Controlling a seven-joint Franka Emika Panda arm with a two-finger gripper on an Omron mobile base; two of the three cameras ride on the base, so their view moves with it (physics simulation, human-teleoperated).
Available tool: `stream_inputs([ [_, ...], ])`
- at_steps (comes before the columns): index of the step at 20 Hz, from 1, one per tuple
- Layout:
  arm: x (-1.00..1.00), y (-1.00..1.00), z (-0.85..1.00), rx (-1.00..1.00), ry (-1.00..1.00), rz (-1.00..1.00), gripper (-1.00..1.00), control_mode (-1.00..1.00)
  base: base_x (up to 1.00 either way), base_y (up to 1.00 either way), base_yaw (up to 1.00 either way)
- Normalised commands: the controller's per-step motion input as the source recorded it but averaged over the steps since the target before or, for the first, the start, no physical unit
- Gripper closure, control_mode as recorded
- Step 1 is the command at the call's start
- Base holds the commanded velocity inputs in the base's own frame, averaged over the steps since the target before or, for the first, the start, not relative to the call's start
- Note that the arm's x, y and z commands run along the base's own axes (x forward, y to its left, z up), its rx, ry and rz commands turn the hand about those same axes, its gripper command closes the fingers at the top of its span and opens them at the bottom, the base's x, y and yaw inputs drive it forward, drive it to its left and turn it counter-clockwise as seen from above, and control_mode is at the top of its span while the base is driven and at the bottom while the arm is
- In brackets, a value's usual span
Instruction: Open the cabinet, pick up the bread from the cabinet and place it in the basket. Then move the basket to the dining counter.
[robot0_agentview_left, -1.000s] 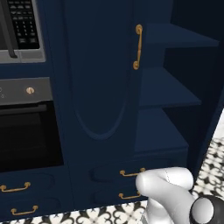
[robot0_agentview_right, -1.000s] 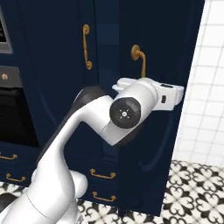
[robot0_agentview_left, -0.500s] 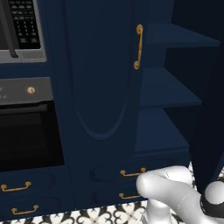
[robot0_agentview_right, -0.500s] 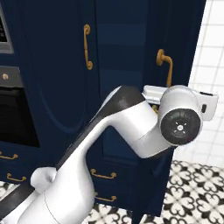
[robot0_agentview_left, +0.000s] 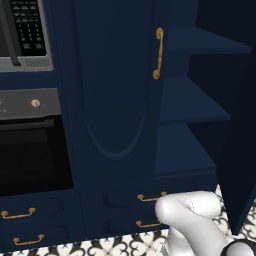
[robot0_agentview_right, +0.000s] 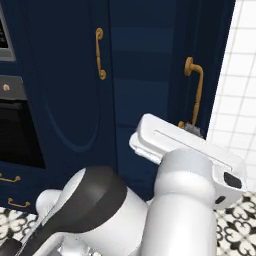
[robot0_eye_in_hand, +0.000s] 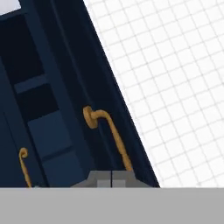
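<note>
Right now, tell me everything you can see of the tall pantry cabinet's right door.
The right door is dark navy, looks like painted wood, and stands swung open, seen nearly edge-on beside the white tiled wall. Its long curved brass handle runs down its face. The gripper sits shut at the handle's lower end; whether it clamps the handle is hard to tell. Behind the door, navy shelves are exposed. The left door is closed.

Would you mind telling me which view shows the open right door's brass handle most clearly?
The hand view: the handle runs unobstructed up from the shut gripper. The right base view shows it with its lower end behind the hand. The left base view gives the door's inner face.
</note>
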Motion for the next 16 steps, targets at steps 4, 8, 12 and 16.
stream_inputs([
  [4, -0.76, 1.00, -0.47, 0.09, -0.48, -0.06, 1.00, -1.00, 0.00, 0.00, 0.00],
  [8, -0.03, 1.00, -0.30, -0.03, -0.42, 0.00, 1.00, -1.00, 0.00, 0.00, 0.00],
  [12, 0.11, 1.00, 0.00, -0.15, -0.48, 0.00, 1.00, -1.00, 0.00, 0.00, 0.00],
  [16, 0.28, 1.00, 0.00, -0.14, -0.42, 0.00, 1.00, -1.00, 0.00, 0.00, 0.00],
])
